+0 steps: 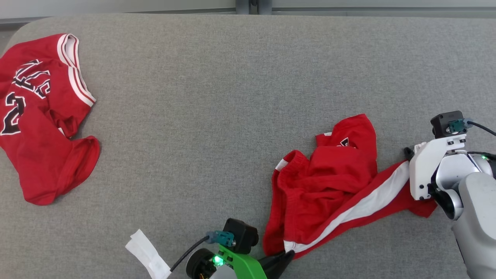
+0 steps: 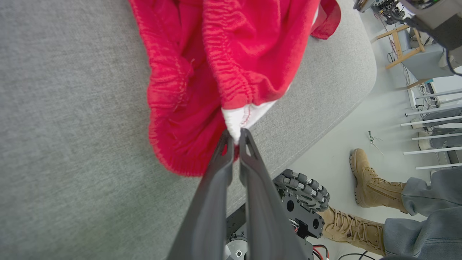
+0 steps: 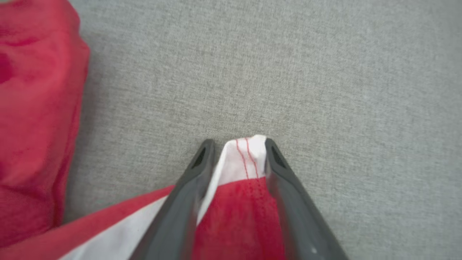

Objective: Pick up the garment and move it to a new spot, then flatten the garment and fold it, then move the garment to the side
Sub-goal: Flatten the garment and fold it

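The garment [image 1: 329, 182] is a pair of red shorts with a white side stripe, lying crumpled on the grey padded surface [image 1: 217, 116] at the near right. My left gripper [image 1: 288, 254] sits at the garment's near lower corner. In the left wrist view its fingers [image 2: 236, 135] are pinched shut on a white corner of the garment [image 2: 216, 72]. My right gripper [image 1: 407, 154] is at the stripe's far right end. The right wrist view shows that gripper [image 3: 238, 144] with the white and red hem of the garment [image 3: 245, 202] bunched between both fingers.
A red jersey [image 1: 38, 116] with white trim lies at the far left. A white paper strip [image 1: 147, 254] lies near the front edge, left of my left arm. Past the surface's rounded edge stand a person's tan boots [image 2: 371, 187] and my wheeled base [image 2: 303, 187].
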Robot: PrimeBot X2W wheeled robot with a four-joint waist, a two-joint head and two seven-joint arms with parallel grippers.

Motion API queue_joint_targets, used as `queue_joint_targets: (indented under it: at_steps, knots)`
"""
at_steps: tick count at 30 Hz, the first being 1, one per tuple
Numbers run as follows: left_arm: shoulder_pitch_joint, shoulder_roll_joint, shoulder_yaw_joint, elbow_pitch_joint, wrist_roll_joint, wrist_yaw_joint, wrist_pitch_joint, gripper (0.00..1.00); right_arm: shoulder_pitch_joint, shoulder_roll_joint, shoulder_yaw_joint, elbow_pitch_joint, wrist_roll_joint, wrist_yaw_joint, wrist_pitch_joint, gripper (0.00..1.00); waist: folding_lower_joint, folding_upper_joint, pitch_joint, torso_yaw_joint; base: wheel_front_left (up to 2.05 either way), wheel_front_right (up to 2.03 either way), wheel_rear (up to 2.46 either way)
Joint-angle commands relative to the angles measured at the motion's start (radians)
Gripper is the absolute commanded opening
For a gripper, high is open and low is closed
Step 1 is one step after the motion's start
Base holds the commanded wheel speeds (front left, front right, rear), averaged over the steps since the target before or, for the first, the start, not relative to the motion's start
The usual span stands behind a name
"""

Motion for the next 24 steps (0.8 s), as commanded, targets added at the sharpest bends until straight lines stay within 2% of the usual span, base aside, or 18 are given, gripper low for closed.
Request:
queue_joint_targets:
  at_steps: [1,6,11,13,16,21,24]
  knots:
    - [-0.012,0.007,0.001,0.006,-0.014,-0.004,-0.009,0.00,0.033,0.002,0.010,0.013,0.013,-0.001,0.019,0.00,0.0000,0.0000,-0.008,-0.007,0.00,0.00,0.00]
    - [-0.015,0.013,0.014,0.007,-0.022,-0.001,-0.033,0.00,0.055,-0.002,0.023,-0.035,0.090,-0.001,0.030,0.00,0.0000,0.0000,-0.033,-0.020,0.00,0.00,0.00]
    - [-0.011,0.014,0.071,-0.073,-0.048,0.027,-0.064,0.00,0.085,-0.021,-0.014,-0.197,0.207,-0.001,0.012,0.00,0.0000,0.0000,-0.063,-0.027,0.00,0.00,0.00]
    - [-0.013,0.029,0.096,-0.127,-0.061,0.039,-0.059,0.00,0.120,-0.017,-0.041,-0.308,0.295,-0.001,0.029,0.00,0.0000,0.0000,-0.081,-0.030,0.00,0.00,0.00]
    - [-0.008,0.061,0.149,-0.237,-0.088,0.063,-0.044,0.00,0.193,-0.047,-0.119,-0.536,0.430,-0.001,0.077,0.00,0.0000,0.0000,-0.092,-0.042,0.00,0.00,0.00]
    - [-0.005,0.135,0.236,-0.455,-0.137,0.098,0.017,0.00,0.295,-0.066,-0.338,-0.887,0.564,0.000,0.170,0.00,0.0000,0.0000,-0.080,-0.082,0.00,0.00,0.00]
    - [-0.052,0.171,0.284,-0.578,-0.177,0.110,0.076,0.00,0.274,-0.058,-0.438,-1.016,0.641,-0.001,0.227,0.00,0.0000,0.0000,-0.044,-0.105,0.00,0.00,0.00]
